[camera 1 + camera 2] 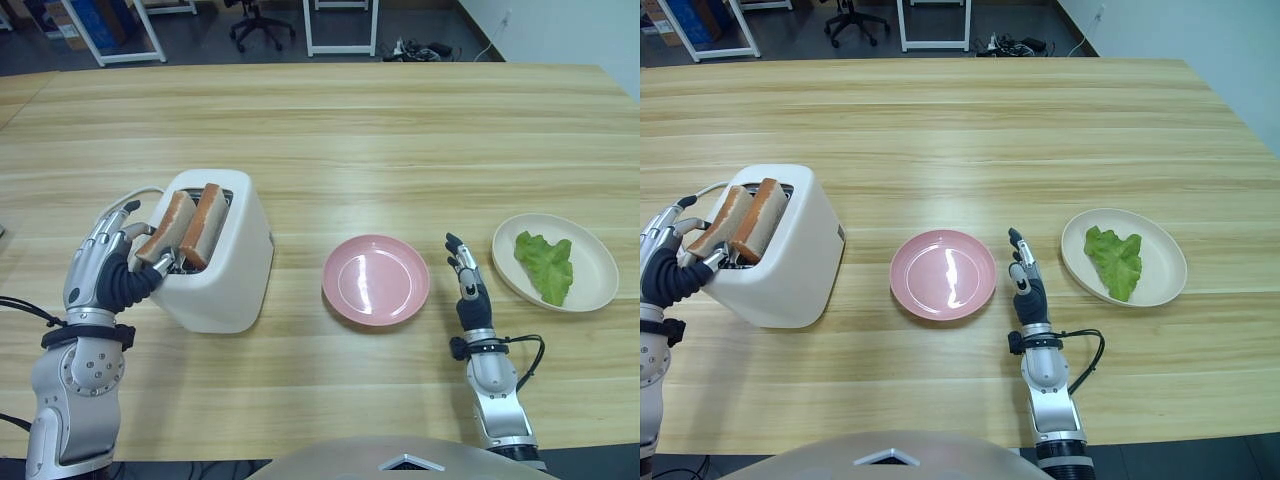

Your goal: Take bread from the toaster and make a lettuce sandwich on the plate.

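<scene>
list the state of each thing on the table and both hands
toaster, upright, two slices sticking out
left bread slice, in its slot, fingers closing on its near end
right bread slice, in its slot, untouched
left hand, closing on left bread slice
right hand, open, holding nothing
pink plate, empty
cream plate, holds one leaf
lettuce, lying on cream plate

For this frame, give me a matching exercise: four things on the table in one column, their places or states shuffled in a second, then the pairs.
1 bread slices
2 pink plate
3 lettuce
4 right hand

A empty
B on the cream plate
C in the toaster
D open, between the two plates

Pairs: 1-C, 2-A, 3-B, 4-D
</scene>
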Controlling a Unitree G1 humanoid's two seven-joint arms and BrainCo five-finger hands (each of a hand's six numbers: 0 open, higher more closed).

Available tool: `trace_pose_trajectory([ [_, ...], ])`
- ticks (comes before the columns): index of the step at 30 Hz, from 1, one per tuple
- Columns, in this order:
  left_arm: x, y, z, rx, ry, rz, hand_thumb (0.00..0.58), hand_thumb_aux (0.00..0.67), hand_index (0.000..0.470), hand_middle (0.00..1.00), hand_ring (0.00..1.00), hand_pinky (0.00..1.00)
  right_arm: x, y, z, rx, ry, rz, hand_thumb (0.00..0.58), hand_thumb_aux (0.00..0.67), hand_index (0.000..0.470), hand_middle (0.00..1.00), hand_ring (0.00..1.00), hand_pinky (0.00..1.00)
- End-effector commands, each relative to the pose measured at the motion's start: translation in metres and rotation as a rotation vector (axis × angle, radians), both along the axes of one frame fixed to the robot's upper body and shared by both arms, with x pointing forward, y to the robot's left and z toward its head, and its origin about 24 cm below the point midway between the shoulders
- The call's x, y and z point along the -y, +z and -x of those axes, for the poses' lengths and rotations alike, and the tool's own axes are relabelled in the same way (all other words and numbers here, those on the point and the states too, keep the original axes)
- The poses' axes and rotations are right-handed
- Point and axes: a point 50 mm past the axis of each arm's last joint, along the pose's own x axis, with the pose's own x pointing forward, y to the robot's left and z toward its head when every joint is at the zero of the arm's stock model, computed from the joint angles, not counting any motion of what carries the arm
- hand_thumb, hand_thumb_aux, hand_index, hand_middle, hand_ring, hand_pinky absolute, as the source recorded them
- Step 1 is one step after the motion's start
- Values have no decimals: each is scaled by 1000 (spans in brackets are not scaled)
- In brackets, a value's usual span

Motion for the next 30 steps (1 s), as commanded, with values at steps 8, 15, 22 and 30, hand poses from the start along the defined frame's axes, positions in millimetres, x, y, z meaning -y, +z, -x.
trace_pose_trajectory([
  [8, -6, 66, -1, 534, 104, -6, 580, 670, 470, 1000, 1000, 1000, 0, -3, 0, -23, -4, 5, 0, 0, 0, 0, 0, 0],
  [15, 34, 131, 23, 1069, -136, 127, 580, 670, 470, 1000, 1000, 1000, -1, -5, -2, -30, 1, 6, 0, 0, 0, 0, 0, 0],
  [22, 129, 91, -19, 645, -693, 746, 580, 670, 470, 1000, 1000, 1000, 7, -1, -9, -8, -31, 11, 0, 0, 0, 0, 0, 0],
  [30, 191, -29, -80, -68, -747, 613, 580, 670, 470, 1000, 1000, 1000, 60, 18, -9, 56, -195, 46, 0, 0, 0, 0, 0, 0],
])
